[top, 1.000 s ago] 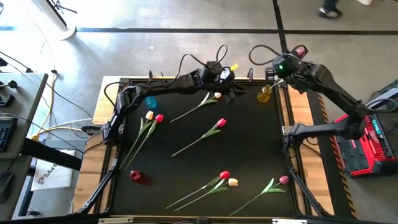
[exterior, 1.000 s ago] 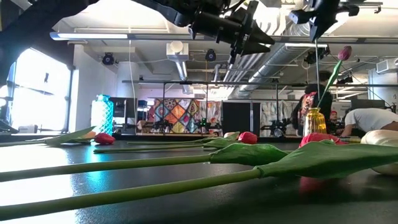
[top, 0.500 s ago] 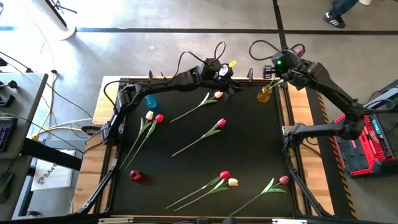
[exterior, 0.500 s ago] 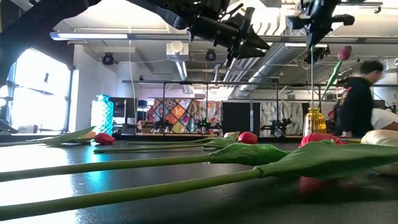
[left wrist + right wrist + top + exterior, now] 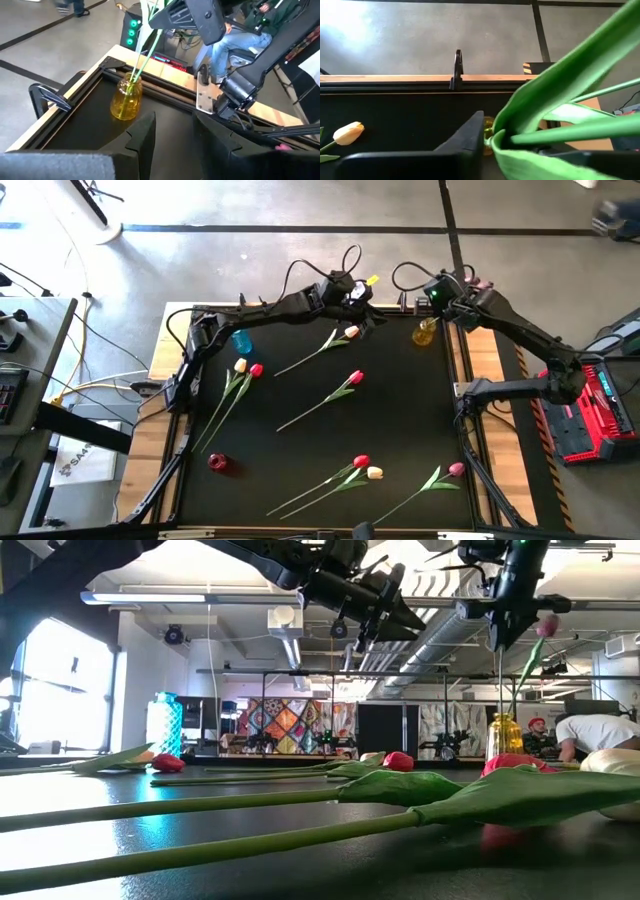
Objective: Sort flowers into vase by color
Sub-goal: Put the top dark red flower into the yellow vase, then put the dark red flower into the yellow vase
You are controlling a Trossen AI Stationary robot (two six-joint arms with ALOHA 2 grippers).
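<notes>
Pink-headed artificial tulip stands stem-down in the yellow glass vase; right hand clamps its thin green stem, left hand hovers parted.

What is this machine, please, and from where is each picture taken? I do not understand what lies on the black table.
It is a robot with two dark arms at a black table. One camera looks straight down, one sits at table height, and one rides on each wrist. The right gripper holds a pink tulip whose stem stands in the yellow vase. The left gripper hovers open near a cream tulip. More tulips lie flat: red, cream, pink. A blue vase and a red vase wait at the left.
</notes>
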